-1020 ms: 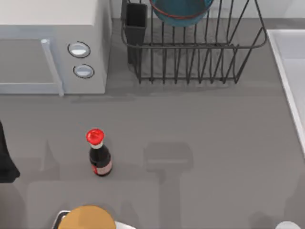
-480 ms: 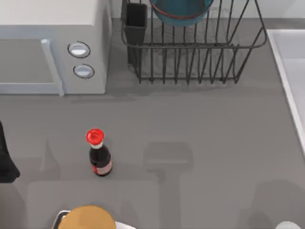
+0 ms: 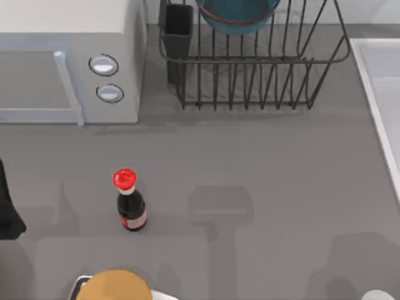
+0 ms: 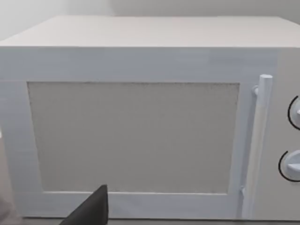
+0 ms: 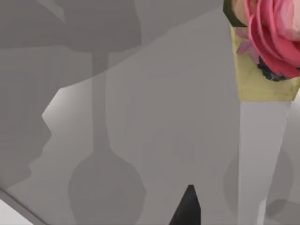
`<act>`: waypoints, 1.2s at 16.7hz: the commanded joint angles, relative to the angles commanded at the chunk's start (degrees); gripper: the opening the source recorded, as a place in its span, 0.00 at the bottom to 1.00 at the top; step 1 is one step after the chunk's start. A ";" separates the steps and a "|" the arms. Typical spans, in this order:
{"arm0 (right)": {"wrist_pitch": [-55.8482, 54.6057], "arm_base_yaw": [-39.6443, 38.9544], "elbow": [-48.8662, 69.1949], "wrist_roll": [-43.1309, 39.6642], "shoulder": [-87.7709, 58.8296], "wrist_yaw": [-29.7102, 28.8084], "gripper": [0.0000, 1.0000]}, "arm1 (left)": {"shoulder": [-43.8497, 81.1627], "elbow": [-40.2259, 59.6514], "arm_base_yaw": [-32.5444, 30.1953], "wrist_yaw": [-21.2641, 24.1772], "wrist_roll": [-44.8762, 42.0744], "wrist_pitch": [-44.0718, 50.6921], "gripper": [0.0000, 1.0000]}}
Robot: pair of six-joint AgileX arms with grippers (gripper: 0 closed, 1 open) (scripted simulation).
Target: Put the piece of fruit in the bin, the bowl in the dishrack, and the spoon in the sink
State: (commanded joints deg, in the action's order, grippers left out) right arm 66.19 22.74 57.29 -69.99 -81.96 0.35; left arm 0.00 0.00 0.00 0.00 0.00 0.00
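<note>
The bowl is sitting in the dishrack at the worktop's far edge, and the sink is lying along its right edge. A sauce bottle is standing upright toward the near left, in front of the microwave at the far left corner. Our left arm is resting at the left edge, its wrist camera facing the microwave door; we cannot tell whether its fingers are apart or together. Our right wrist camera is looking at a pale surface with a flower picture, and there too we cannot tell.

Grey matte tabletop crossed by soft shadows, white microwave at back left, perhaps pale wall behind
</note>
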 joint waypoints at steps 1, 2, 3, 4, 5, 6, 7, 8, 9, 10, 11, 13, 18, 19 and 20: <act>0.79 -0.23 1.76 0.10 -1.64 -0.02 0.00 | 0.00 0.00 0.00 0.00 0.00 0.00 1.00; 1.79 -0.55 4.13 0.23 -3.75 -0.04 0.00 | 0.00 0.00 0.00 0.00 0.00 0.00 1.00; 2.97 -0.96 7.09 0.42 -6.30 -0.07 0.00 | 0.00 0.00 0.00 0.00 0.00 0.00 1.00; 4.31 -1.44 10.65 0.66 -9.24 -0.11 0.00 | 0.00 0.00 0.00 0.00 0.00 0.00 1.00; 5.80 -1.99 14.80 0.97 -12.52 -0.15 0.00 | 0.00 0.00 0.00 0.00 0.00 0.00 1.00; 7.42 -2.60 19.55 1.35 -16.13 -0.19 0.00 | 0.00 0.00 0.00 0.00 0.00 0.00 1.00; 9.15 -3.26 24.88 1.81 -20.00 -0.23 0.00 | 0.00 0.00 0.00 0.00 0.00 0.00 1.00; 10.95 -3.96 30.76 2.37 -24.05 -0.27 0.00 | 0.00 0.00 0.00 0.00 0.00 0.00 1.00; 12.81 -4.70 37.01 3.02 -28.23 -0.30 0.00 | 0.00 0.00 0.00 0.00 0.00 0.00 1.00; 14.72 -5.46 43.46 3.74 -32.50 -0.32 0.00 | 0.00 0.00 0.00 0.00 0.00 0.00 1.00; 16.66 -6.23 49.98 4.52 -36.80 -0.34 0.00 | 0.00 0.00 0.00 0.00 0.00 0.00 1.00; 20.47 -7.78 62.77 6.26 -45.27 -0.37 0.00 | 0.00 0.00 0.00 0.00 0.00 0.00 1.00; 28.04 -11.51 90.35 11.09 -63.62 -0.51 0.00 | 0.00 0.00 0.00 0.00 0.00 0.00 1.00; 29.04 -12.18 94.73 12.03 -66.44 -0.56 0.00 | 0.00 0.00 0.00 0.00 0.00 0.00 1.00; 29.89 -12.79 98.56 12.91 -68.90 -0.62 0.00 | 0.00 0.00 0.00 0.00 0.00 0.00 1.00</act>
State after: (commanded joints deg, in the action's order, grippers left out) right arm 96.08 9.94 155.84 -57.09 -150.86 -0.27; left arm 0.00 0.00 0.00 0.00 0.00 0.00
